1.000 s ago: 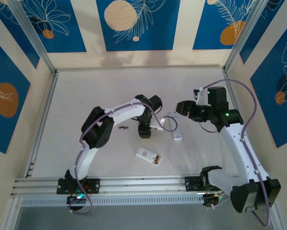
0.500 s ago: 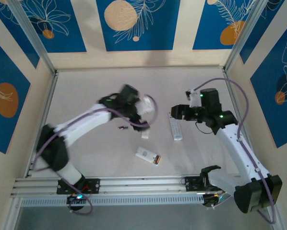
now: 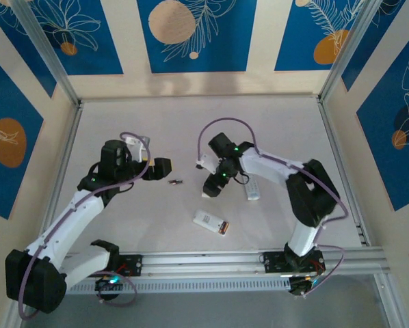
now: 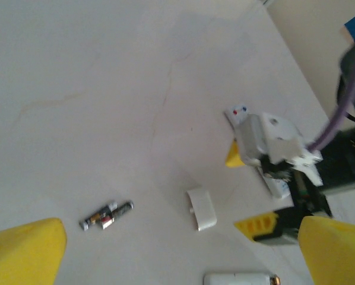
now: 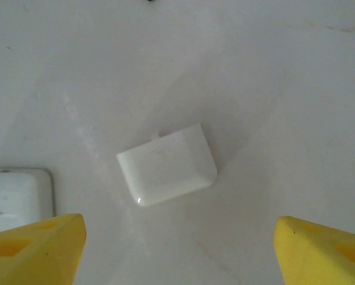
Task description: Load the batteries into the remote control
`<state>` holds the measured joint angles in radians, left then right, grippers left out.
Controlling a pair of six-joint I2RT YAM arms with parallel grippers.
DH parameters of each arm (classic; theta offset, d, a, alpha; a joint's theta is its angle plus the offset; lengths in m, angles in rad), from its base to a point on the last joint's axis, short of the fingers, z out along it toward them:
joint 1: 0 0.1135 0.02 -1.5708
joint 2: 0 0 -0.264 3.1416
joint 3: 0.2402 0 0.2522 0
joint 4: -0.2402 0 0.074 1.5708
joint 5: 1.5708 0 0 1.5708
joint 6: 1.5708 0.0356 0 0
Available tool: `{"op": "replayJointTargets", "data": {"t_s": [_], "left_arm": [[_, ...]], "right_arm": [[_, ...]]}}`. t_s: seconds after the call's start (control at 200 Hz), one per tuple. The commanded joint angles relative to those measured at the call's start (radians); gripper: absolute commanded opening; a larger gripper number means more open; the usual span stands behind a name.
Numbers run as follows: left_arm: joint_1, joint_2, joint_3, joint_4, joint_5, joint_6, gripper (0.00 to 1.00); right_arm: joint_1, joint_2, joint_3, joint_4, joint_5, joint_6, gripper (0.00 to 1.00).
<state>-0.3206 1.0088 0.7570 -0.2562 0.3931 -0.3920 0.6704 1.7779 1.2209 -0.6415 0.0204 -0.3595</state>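
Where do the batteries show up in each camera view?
Top external: batteries mid-table, just left of the right end effector.
Left wrist: batteries lower left, left of the white cover.
Right wrist: dark speck at top edge, possibly them.
Shared landmark: the right end effector.

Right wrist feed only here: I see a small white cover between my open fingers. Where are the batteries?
Observer: The batteries lie as a close pair between the right gripper and the left gripper.
Operator: Is the left one holding anything?
Observer: No, it is open and short of the batteries, touching nothing.
Operator: Any remote near me?
Observer: A white remote lies to the right of the cover in the top view.
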Motion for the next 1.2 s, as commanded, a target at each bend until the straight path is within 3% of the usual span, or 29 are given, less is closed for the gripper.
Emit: {"op": "replayJointTargets", "data": {"t_s": [0.0,0.17,0.62,0.89,0.99,1.195], "left_arm": [[0.007,-0.041,-0.008,-0.019,0.024,-0.041,1.0],[0.007,-0.042,-0.019,-0.036,0.016,-0.025,1.0],[0.008,-0.033,-0.032,-0.022,0.011,-0.025,1.0],[0.008,-0.042,-0.03,-0.03,-0.004,-0.024,1.0],[0.008,-0.041,-0.03,-0.031,0.0,-0.029,1.0],[0.008,-0.036,-0.046,-0.001,0.009,-0.055,1.0]], "right_arm": [[0.038,0.064,0.064,-0.104,-0.015,-0.111,0.84],[0.047,0.139,0.103,-0.088,-0.056,-0.129,0.85],[0.071,0.209,0.093,-0.029,0.112,-0.171,0.75],[0.097,0.169,0.066,0.036,0.176,-0.185,0.57],[0.093,0.071,0.047,0.041,0.142,-0.114,0.55],[0.159,-0.183,-0.087,-0.057,0.152,0.247,0.54]]}}
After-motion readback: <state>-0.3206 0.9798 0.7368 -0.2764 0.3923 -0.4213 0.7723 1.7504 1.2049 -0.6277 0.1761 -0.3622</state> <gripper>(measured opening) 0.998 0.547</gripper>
